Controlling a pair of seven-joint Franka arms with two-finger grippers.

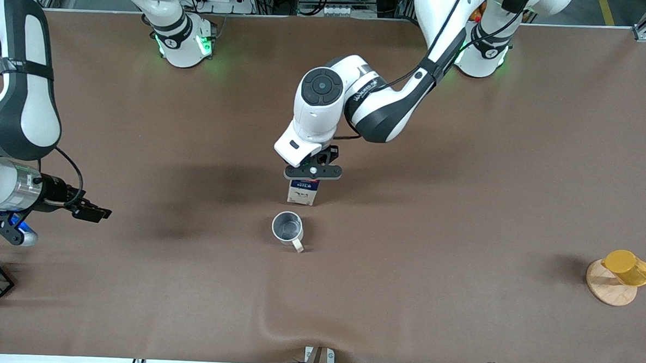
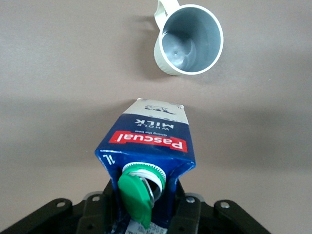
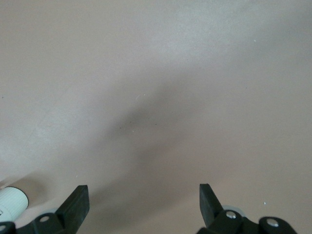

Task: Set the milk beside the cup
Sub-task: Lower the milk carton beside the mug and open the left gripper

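Brown bench [image 1: 464, 182] fills the scene, seen from above. Nearest the front camera among the task's things stands the cup [image 1: 287, 227], a white mug with a grey inside, upright and empty, its handle turned toward that camera. Just farther from the camera, near but apart from the mug, is the milk [image 1: 303, 191], a small gable-top carton. The left gripper [image 1: 312, 172] has its fingers clamped on the carton's top, near the centre of the bench; whether the base touches the bench is not clear.

At the right arm's end of the bench, the right gripper [image 1: 90, 211] waits over bare bench, fingers spread wide and holding nothing.

The carton looks light and stiff-sided, though cardboard can dent under a hard squeeze; the gable ridge and upper walls seem the firmest hold.

The left wrist view shows the green cap [image 2: 136, 197], the red label band and the "MILK" lettering, along with the gap to the mug. The right wrist view shows only bare bench between its open fingers [image 3: 73, 207].
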